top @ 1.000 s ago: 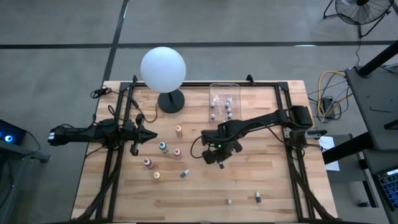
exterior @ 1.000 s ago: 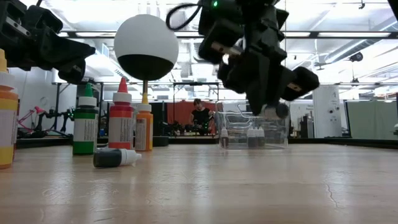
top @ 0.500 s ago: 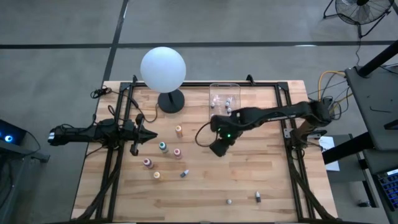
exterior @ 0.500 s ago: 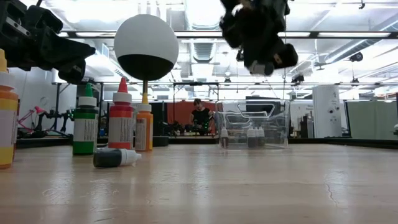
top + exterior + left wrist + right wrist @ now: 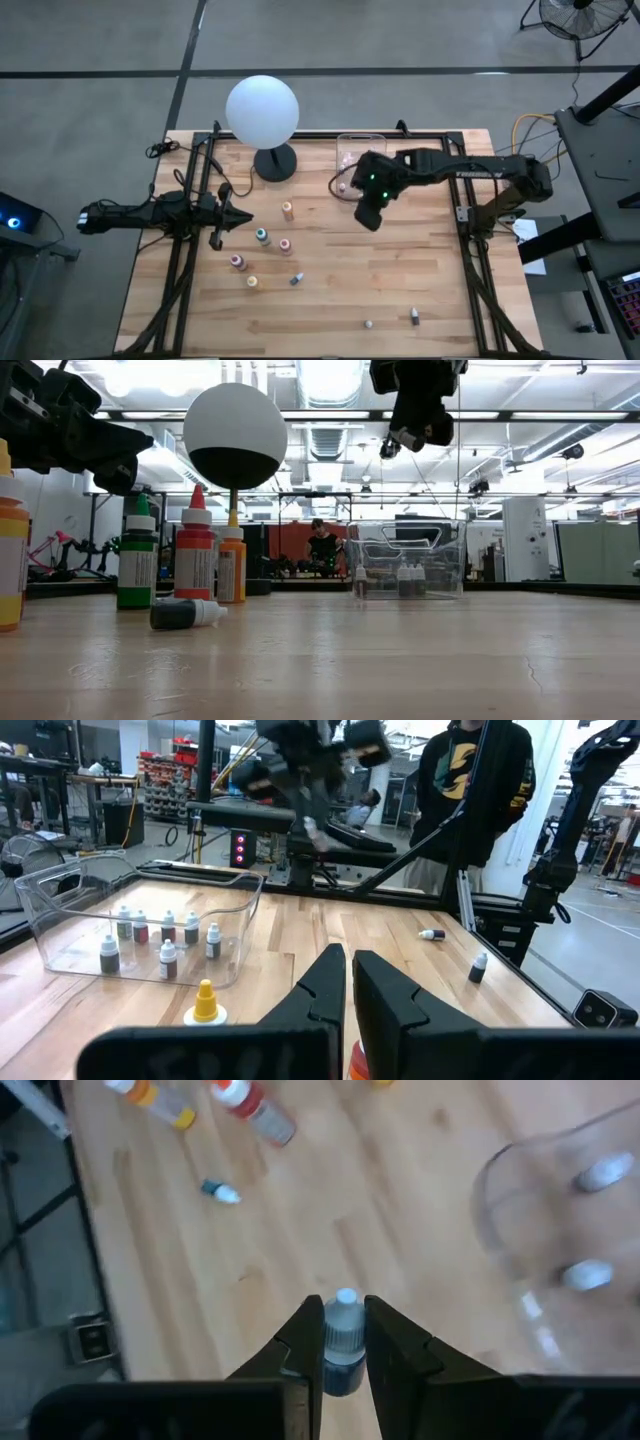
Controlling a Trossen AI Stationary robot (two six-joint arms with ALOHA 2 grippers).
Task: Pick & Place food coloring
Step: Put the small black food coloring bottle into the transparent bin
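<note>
My right gripper (image 5: 343, 1304) is shut on a small food coloring bottle (image 5: 341, 1348) with a dark blue body and a white cap. It hangs high above the table (image 5: 368, 214), just in front of the clear bin (image 5: 361, 158). The bin holds several small bottles (image 5: 166, 933). More food coloring stands on the table's left half: orange (image 5: 287, 210), teal (image 5: 262, 237), pink (image 5: 285, 245), red (image 5: 237, 262) and yellow (image 5: 252, 282). A small one (image 5: 296, 279) lies on its side. My left gripper (image 5: 240, 216) waits shut and level at the table's left. My right gripper pinches the small bottle between its two fingers, at the neck and upper body (image 5: 342, 1342). The bottle lies along the fingers, its white cap (image 5: 345, 1298) pointing out past their free ends. The fingers slant down from above. The bottle is lifted clear of the table.
A white globe lamp (image 5: 262, 110) stands on its dark foot at the far left of the bin. One small bottle lies and another stands near the front edge. Bare wood stretches across the table's right half. A person (image 5: 478, 790) stands beyond the table's right side.
My right gripper has risen high from just above the table's middle and gone toward the far edge and the bin, rolling about its own line as it went. It stays shut on the small bottle, which has gone up with it.
</note>
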